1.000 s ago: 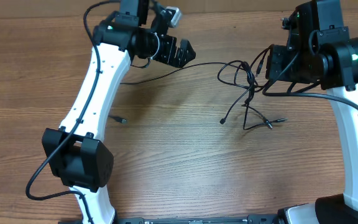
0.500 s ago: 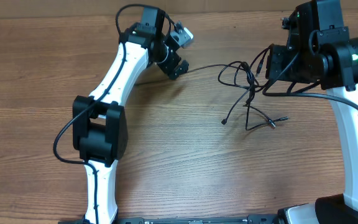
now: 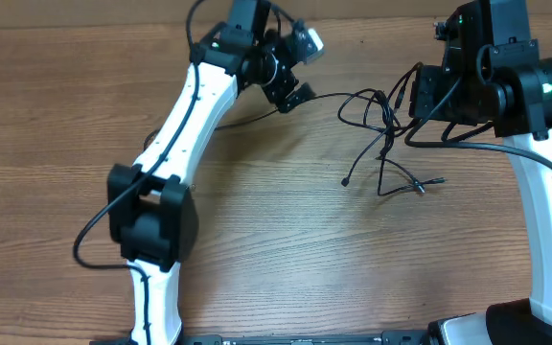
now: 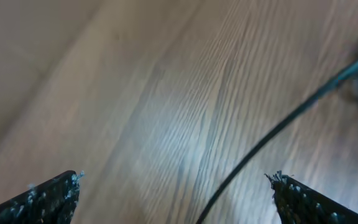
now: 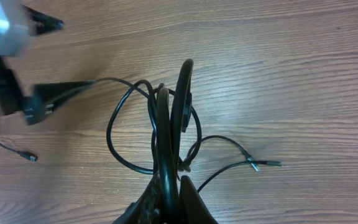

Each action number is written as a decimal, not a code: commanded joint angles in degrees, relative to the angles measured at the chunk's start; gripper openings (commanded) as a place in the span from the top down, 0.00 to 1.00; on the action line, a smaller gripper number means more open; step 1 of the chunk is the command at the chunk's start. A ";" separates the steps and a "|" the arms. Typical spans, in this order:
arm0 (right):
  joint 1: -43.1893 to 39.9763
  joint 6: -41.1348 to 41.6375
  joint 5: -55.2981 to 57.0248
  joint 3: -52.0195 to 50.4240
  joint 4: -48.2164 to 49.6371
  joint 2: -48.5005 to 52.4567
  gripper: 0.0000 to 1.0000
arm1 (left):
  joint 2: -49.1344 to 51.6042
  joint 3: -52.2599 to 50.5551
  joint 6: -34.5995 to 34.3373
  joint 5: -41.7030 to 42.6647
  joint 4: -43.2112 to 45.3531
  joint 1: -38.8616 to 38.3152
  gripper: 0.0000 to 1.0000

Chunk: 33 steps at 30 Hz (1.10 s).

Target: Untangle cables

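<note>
Black cables [image 3: 384,105] pinched in closed right gripper [image 5: 176,74], left gripper [image 4: 176,186] wide open around one blurred strand [image 4: 272,132], contact unclear

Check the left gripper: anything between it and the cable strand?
Nothing visible. The left gripper is open over bare table, and a strand of the cables runs between its fingertips. The right gripper is shut on the cables farther along.

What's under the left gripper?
Wrist view: the left gripper hangs open over bare table, with one cable strand running between its jaws, clear of both. The strand's ends are out of frame. From overhead the gripper covers that spot.
</note>
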 commanded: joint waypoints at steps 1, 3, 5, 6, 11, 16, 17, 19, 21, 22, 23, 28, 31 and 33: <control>-0.48 -0.28 0.31 0.22 0.59 -0.70 0.96 | -4.42 2.03 0.92 5.35 -1.51 -1.18 0.00; -0.48 -0.26 0.31 0.22 0.59 -0.68 0.96 | -4.17 1.90 1.01 5.86 -3.52 -1.79 0.01; -0.48 -0.28 0.31 0.22 0.59 -0.63 0.96 | -3.61 1.90 1.14 5.64 -5.42 -2.23 0.00; -0.48 -0.26 0.31 0.22 0.59 -0.63 0.96 | -3.17 1.90 1.14 5.64 -6.16 -2.45 0.00; -0.48 -0.26 0.28 0.22 0.55 -0.63 0.96 | -1.05 1.88 1.09 5.64 -6.58 -2.58 0.01; -0.48 -0.26 0.28 0.22 0.55 -0.63 0.96 | 2.93 1.88 1.05 5.66 -6.54 -2.58 0.00; -0.48 -0.26 0.31 0.22 0.57 -0.63 0.96 | 3.50 1.88 1.05 5.66 -6.51 -2.58 0.00; -0.48 -0.26 0.28 0.22 0.57 -0.63 0.96 | 4.90 1.88 1.03 5.86 -6.12 -2.58 0.01; -0.48 -0.26 0.28 0.22 0.55 -0.63 0.96 | 5.99 1.88 0.87 5.90 -5.40 -2.67 0.00; -0.48 -0.26 0.28 0.22 0.55 -0.63 0.96 | 6.21 1.86 0.87 6.10 -5.09 -2.73 0.01; -0.48 -0.26 0.28 0.22 0.55 -0.63 0.96 | 6.73 1.86 0.85 6.21 -4.55 -2.82 0.00; -0.48 -0.26 0.28 0.22 0.55 -0.63 0.96 | 6.93 1.88 0.42 6.27 -2.01 -4.00 0.96; -0.48 -0.26 0.28 0.22 0.55 -0.63 0.96 | 6.93 1.90 0.46 6.34 -1.11 -4.98 0.96; -0.48 -0.26 0.31 0.22 0.55 -0.63 0.96 | 6.67 2.10 0.42 6.27 -0.96 -5.53 0.96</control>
